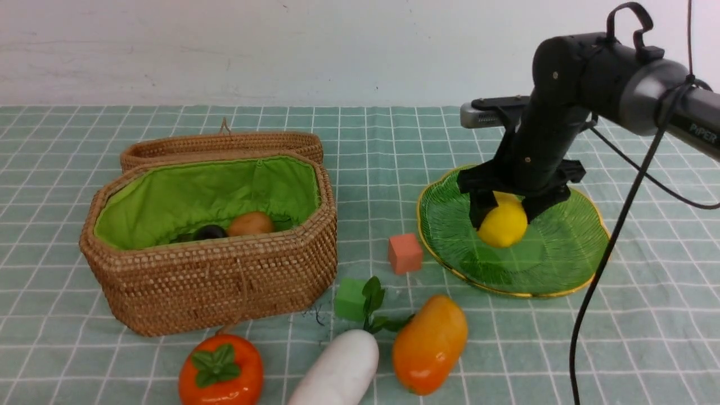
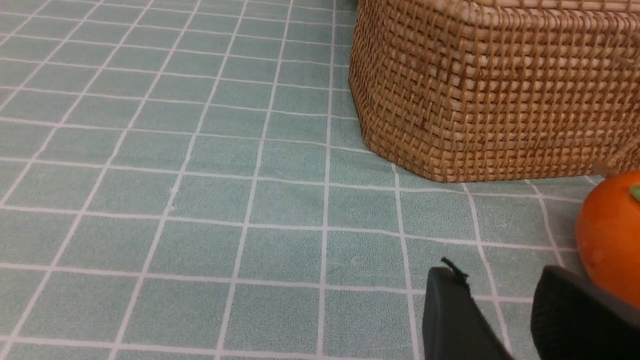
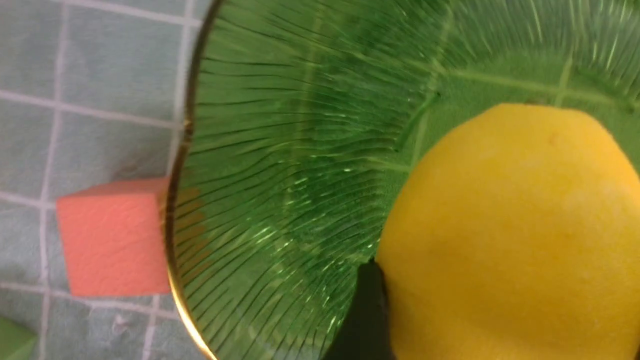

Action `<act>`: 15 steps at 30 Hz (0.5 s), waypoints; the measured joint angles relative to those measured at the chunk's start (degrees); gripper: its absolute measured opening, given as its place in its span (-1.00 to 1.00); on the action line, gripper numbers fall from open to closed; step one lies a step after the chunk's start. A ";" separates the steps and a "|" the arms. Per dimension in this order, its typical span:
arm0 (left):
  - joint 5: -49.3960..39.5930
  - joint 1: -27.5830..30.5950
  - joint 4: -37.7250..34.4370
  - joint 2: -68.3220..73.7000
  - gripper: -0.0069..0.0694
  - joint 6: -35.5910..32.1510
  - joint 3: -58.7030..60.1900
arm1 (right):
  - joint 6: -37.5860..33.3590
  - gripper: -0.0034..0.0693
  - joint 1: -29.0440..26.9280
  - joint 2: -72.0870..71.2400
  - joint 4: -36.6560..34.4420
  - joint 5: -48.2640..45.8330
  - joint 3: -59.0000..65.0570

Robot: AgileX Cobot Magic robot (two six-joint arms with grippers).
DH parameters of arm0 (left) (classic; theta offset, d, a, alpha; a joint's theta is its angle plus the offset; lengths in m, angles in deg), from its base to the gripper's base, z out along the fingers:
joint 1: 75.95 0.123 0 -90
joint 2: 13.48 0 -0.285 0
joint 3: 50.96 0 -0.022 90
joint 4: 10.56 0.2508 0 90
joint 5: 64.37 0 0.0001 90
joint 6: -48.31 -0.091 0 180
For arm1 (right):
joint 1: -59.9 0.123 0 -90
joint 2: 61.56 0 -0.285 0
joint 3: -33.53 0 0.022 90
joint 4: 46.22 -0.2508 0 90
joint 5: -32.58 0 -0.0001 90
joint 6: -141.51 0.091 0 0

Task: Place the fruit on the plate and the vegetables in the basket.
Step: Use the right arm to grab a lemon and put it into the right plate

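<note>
My right gripper [image 1: 502, 215] is shut on the yellow lemon [image 1: 503, 226] and holds it just above the green glass plate [image 1: 562, 264]. The right wrist view shows the lemon [image 3: 510, 230] over the ribbed plate [image 3: 300, 150], with one dark finger [image 3: 369, 310] against its side. The wicker basket [image 1: 225, 281] holds a potato [image 1: 251, 224] and an eggplant [image 1: 210, 232]. A white radish [image 1: 337, 371], a mango [image 1: 430, 343] and a persimmon [image 1: 221, 371] lie on the cloth in front. My left gripper [image 2: 500, 282] stands open and empty beside the persimmon [image 2: 610, 235], near the basket [image 2: 500, 90].
A salmon-pink cube [image 1: 405, 253] sits just left of the plate's rim, and a green cube [image 1: 350, 299] lies by the radish leaves. The basket's lid [image 1: 225, 145] lies open behind it. A black cable [image 1: 596, 281] hangs from the right arm.
</note>
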 joint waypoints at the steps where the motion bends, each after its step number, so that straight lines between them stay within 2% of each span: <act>1: 0.00 0.00 0.00 0.00 -0.19 0.00 0.00 | 0.70 0.72 0.00 0.00 0.05 0.00 -0.01; 6: 0.00 0.00 0.00 0.00 -0.19 0.00 0.00 | 1.71 0.95 0.00 0.00 -0.21 -0.37 -0.01; 8: 0.00 0.00 0.00 0.00 -0.19 0.00 0.00 | 1.76 0.97 0.00 -0.13 -0.61 -0.50 -0.01; 12: 0.00 0.00 0.00 0.00 -0.19 0.00 0.00 | 1.90 0.90 0.00 -1.52 -0.85 -0.96 -0.01; 15: 0.00 0.00 0.00 0.00 -0.19 0.00 0.00 | 1.96 0.78 0.00 -3.97 -0.85 -1.46 0.50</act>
